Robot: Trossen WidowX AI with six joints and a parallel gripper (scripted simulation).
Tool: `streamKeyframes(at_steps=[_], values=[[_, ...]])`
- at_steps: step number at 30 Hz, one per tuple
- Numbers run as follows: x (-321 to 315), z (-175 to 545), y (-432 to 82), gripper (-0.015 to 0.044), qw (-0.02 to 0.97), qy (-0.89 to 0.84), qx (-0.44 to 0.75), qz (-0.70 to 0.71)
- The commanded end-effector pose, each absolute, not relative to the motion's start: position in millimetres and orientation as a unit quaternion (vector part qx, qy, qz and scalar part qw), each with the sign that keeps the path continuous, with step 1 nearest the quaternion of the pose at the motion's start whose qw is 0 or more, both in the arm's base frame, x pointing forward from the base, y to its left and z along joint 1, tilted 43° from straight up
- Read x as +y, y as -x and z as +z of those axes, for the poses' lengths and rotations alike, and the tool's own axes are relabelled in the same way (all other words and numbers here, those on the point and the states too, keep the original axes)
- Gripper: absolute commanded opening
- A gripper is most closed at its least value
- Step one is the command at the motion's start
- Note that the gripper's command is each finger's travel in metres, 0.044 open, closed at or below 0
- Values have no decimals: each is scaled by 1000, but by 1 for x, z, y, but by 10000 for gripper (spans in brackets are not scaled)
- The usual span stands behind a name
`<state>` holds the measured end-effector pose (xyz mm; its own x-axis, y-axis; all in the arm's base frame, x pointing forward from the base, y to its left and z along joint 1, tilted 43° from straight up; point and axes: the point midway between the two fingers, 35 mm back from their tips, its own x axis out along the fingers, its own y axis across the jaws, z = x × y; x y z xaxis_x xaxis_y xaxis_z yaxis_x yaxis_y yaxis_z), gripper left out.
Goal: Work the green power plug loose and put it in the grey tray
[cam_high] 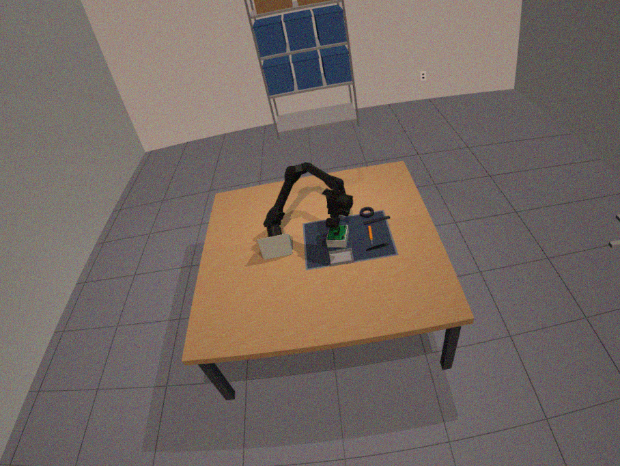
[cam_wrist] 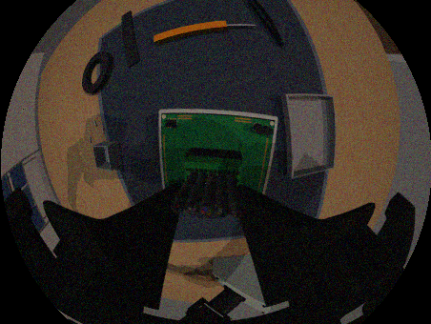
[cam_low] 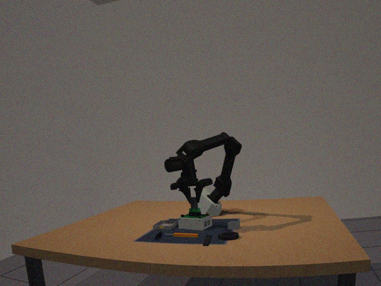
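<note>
The black gripper (cam_low: 193, 201) (cam_wrist: 208, 192) is closed on the ribbed dark wires of the green plug (cam_low: 194, 210), which sits at the socket on the glossy green board (cam_high: 343, 236) (cam_low: 204, 216) (cam_wrist: 215, 133). The shallow, rectangular grey tray (cam_high: 341, 260) (cam_low: 160, 224) (cam_wrist: 289, 138) lies beside it.

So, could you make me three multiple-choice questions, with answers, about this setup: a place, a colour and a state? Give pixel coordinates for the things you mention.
1. Where is the grey tray (cam_high: 341, 264) (cam_low: 161, 224) (cam_wrist: 295, 138)?
A) on the floor
B) on the shelf
C) on the blue mat (cam_high: 315, 258) (cam_low: 184, 240) (cam_wrist: 215, 81)

2. The screwdriver's handle (cam_high: 369, 231) (cam_low: 185, 235) (cam_wrist: 191, 31) is:
A) orange
B) purple
C) white

3. The gripper (cam_high: 335, 229) (cam_low: 193, 200) (cam_wrist: 208, 192) is:
A) wide open
B) closed on the plug's wires (cam_low: 193, 204) (cam_wrist: 205, 183)
C) closed on the tray

1 C: mat shows around it.
2 A: orange in every view.
3 B: dark wires fill the space between its fingers.
</note>
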<state>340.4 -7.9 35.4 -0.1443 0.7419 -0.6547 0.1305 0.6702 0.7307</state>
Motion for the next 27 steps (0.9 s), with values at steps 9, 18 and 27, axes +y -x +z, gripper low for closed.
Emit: streamKeyframes(at_steps=[9,18,27], values=[[-17,58,-345,0,609,-251,726,196],[-20,59,-345,0,608,-256,724,201],[-33,48,-342,0,584,-329,695,261]])
